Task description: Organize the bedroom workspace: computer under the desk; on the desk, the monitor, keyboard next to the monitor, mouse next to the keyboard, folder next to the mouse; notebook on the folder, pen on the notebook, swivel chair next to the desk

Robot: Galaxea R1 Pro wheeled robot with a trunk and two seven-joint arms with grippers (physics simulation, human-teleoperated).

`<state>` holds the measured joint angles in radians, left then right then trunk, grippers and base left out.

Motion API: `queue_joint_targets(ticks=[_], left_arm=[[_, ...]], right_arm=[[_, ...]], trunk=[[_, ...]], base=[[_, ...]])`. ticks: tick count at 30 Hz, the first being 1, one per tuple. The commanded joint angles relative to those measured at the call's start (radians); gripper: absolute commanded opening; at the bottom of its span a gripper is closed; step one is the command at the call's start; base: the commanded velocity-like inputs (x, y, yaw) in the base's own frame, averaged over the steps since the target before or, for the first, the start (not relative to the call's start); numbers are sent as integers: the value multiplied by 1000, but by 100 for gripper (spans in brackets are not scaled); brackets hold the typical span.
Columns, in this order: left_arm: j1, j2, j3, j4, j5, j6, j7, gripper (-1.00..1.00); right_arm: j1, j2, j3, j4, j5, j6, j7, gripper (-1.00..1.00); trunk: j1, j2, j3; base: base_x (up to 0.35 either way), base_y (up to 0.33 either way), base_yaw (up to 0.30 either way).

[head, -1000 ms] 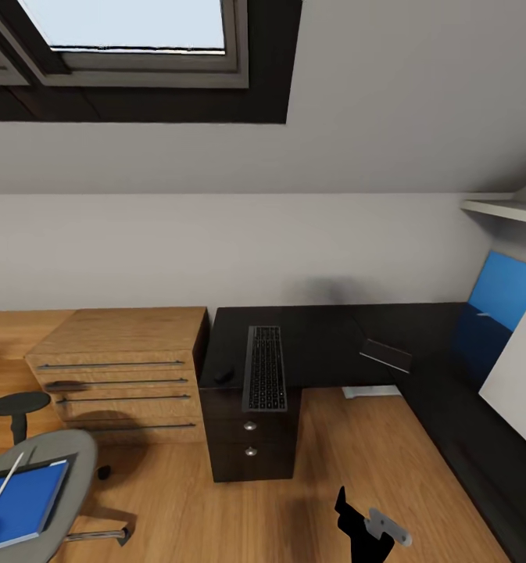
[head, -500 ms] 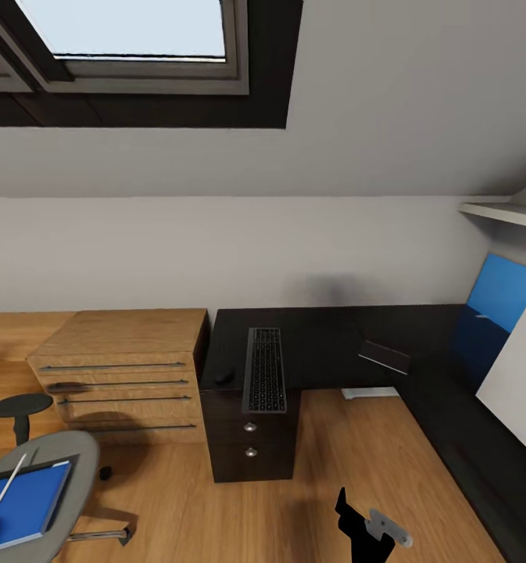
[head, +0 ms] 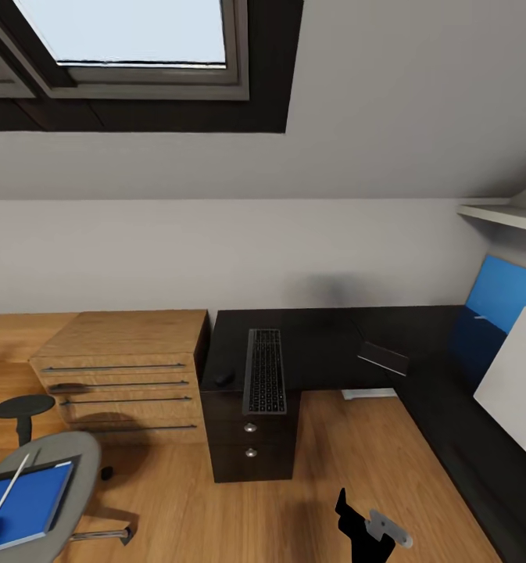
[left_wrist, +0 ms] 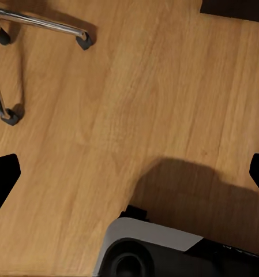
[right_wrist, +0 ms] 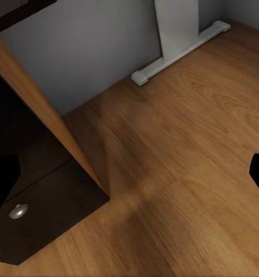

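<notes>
Ahead of me the desk [head: 325,344] runs its glossy black top along the far wall and turns down the right side, with its black drawer unit [head: 251,438] standing under the left end. The keyboard [head: 265,370] lies lengthwise on that left end, reaching toward the near edge, and the mouse [head: 224,377] sits just beside it on the left. Further right on the top lies a small dark flat thing [head: 384,358] that I cannot make out. At the right edge a pale grey panel [head: 513,383] leans tilted over the desk, likely the back of the monitor, with a blue panel [head: 501,293] on the wall behind it. A light wooden drawer cabinet [head: 122,375] stands just left of the desk. Near left, the swivel chair [head: 71,461] carries the blue folder [head: 24,504] on its grey seat, with a thin white pen [head: 14,482] lying across it; the chair stands well apart from the desk. My left gripper [left_wrist: 129,173] hangs over bare wooden floor [left_wrist: 141,104], fingers spread wide and gripping nothing, with the chair's chrome legs and casters [left_wrist: 83,39] off to one side. My right gripper [right_wrist: 129,173] is spread wide too, empty, looking at the floor beside the drawer unit [right_wrist: 42,202] and a white desk leg [right_wrist: 178,34].
</notes>
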<state>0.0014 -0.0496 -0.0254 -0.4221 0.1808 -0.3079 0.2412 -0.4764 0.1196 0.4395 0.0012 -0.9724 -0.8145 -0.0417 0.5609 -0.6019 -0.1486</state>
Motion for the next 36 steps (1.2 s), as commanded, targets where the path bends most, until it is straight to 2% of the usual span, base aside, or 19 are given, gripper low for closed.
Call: queue_joint_targets(ticks=[1, 7, 11, 21, 26, 27, 32, 33, 35, 36], left_arm=[[0, -1, -3, 2, 5, -2, 2, 100], [0, -12, -4, 21, -37, -2, 1, 100], [0, -15, -4, 25, -53, -2, 0, 100], [0, -18, -4, 39, -63, -2, -4, 100], [0, -17, -4, 40, -71, -3, 1, 100], [0, -18, -4, 40, -72, -4, 2, 100], [0, -18, -4, 40, -72, -4, 3, 100], [0, -17, -4, 39, -72, -4, 3, 100], [0, -17, -4, 39, -72, -4, 3, 100], [0, -17, -4, 39, -72, -4, 3, 100]], right_arm=[[-1, 0, 8, 0, -5, -2, -4, 100], [-1, 0, 8, 0, -5, -3, -3, 100], [-1, -1, 8, 0, -5, -3, -3, 100], [-1, -5, 6, -1, -3, -4, -4, 100], [-1, -18, 5, -12, -2, 1, -3, 100], [-7, -46, 4, -45, -2, 7, -7, 100], [-72, -115, 3, -178, -2, 67, -12, 100], [-91, -143, 3, -232, -2, 88, -14, 100], [-105, -173, 2, -298, -2, 107, -21, 100], [-115, -200, 2, -364, -2, 128, -39, 100]], trunk=[[-4, 6, 1], [-27, 48, 19], [-42, 76, 31], [-80, 146, 62], [-99, 181, 78], [-103, 188, 81], [-111, 202, 87], [-111, 202, 87], [-111, 202, 87], [-111, 202, 87]], base=[[0, 0, -27], [0, 0, -20], [0, 0, -5], [0, 0, -1], [0, 0, 0], [0, 0, 0], [0, 0, 0], [0, 0, 0], [0, 0, 0], [0, 0, 0]])
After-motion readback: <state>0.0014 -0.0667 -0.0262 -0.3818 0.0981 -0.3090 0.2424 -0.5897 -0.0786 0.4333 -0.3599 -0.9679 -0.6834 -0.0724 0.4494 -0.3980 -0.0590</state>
